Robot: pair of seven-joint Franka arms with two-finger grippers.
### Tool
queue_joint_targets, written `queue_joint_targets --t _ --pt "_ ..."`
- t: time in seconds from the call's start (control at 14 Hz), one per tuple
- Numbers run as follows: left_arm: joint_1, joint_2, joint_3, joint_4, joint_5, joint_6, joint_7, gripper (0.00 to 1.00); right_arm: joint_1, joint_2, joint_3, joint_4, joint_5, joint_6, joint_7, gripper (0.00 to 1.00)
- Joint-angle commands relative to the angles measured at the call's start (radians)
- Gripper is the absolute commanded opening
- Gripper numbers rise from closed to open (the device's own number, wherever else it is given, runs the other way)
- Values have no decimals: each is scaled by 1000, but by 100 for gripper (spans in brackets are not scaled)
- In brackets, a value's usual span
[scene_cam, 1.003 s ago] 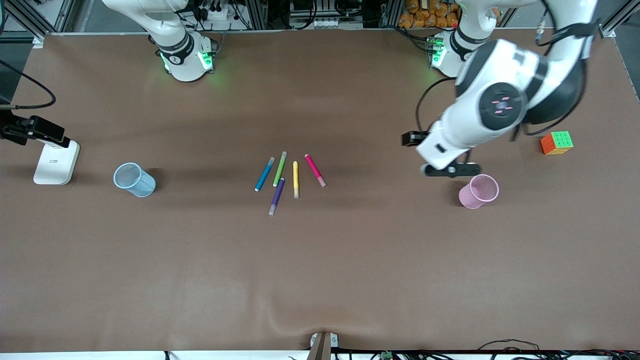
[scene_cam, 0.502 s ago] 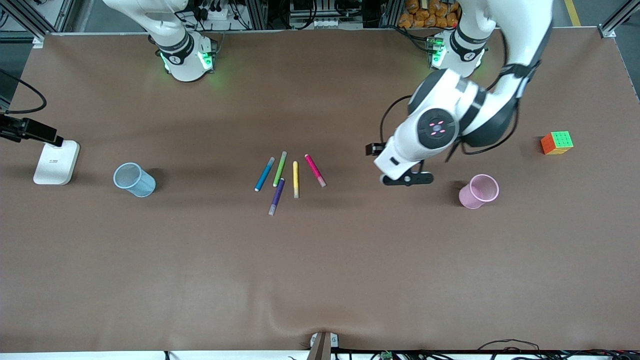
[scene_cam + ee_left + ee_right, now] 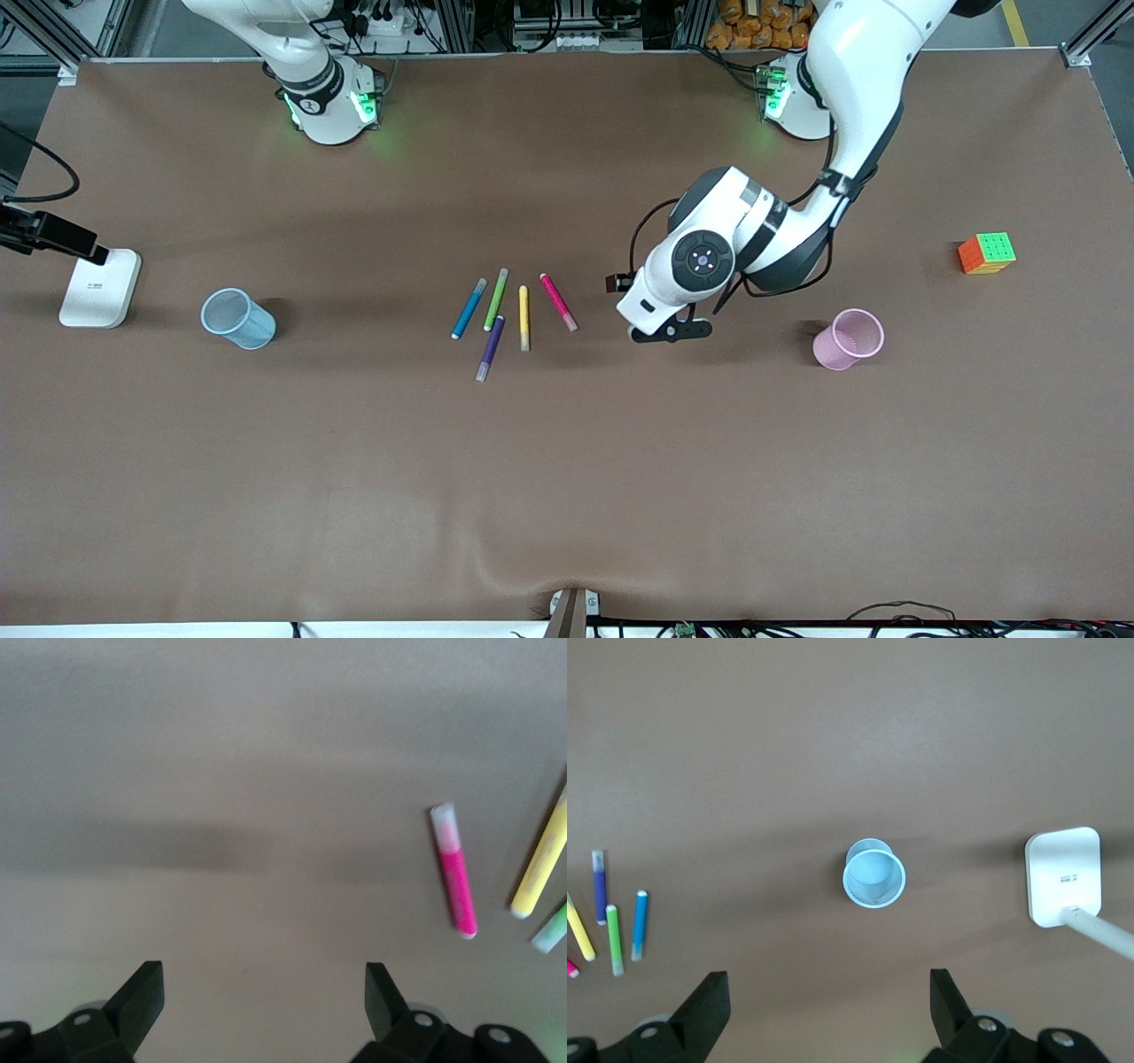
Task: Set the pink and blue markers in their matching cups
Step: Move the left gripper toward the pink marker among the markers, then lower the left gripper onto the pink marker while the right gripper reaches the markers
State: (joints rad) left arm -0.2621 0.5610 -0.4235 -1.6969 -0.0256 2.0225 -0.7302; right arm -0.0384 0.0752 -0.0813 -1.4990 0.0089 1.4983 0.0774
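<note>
The pink marker (image 3: 558,302) and the blue marker (image 3: 467,308) lie flat in a fan of pens at the table's middle. The pale blue cup (image 3: 237,318) stands toward the right arm's end, the pale pink cup (image 3: 849,338) toward the left arm's end. My left gripper (image 3: 671,332) hovers open and empty over bare table between the pink marker and the pink cup. Its wrist view shows the pink marker (image 3: 454,871) off to one side of the left gripper (image 3: 263,992). My right gripper (image 3: 828,997) is open and empty, high up, looking down on the blue cup (image 3: 873,873) and the blue marker (image 3: 640,924). It is at the left edge of the front view.
Green (image 3: 496,299), yellow (image 3: 524,317) and purple (image 3: 490,348) pens lie among the two markers. A coloured cube (image 3: 986,252) sits at the left arm's end of the table. A white stand (image 3: 99,286) with a white pole sits beside the blue cup.
The left arm has swung from above the pink cup toward the markers, with its gripper still open. Markers and cups have not moved.
</note>
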Motion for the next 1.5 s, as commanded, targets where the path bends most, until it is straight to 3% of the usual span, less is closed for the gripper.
queue_joint_targets --t 0.0,0.64,1.0,1.22,1.43 --pt "-34 34 5 28 16 57 -37 100 14 14 2 28 3 -9 47 100" --pt "-166 158 46 155 49 108 -337 100 78 107 3 29 8 5 33 100" --pt "-193 177 72 155 42 148 -351 100 97 192 3 28 170 30 45 100" --pt "-204 197 72 155 38 168 -356 100 135 222 2 22 166 57 45 100" --pt "-226 226 72 157 39 197 -356 92 169 255 2 16 164 95 56 100"
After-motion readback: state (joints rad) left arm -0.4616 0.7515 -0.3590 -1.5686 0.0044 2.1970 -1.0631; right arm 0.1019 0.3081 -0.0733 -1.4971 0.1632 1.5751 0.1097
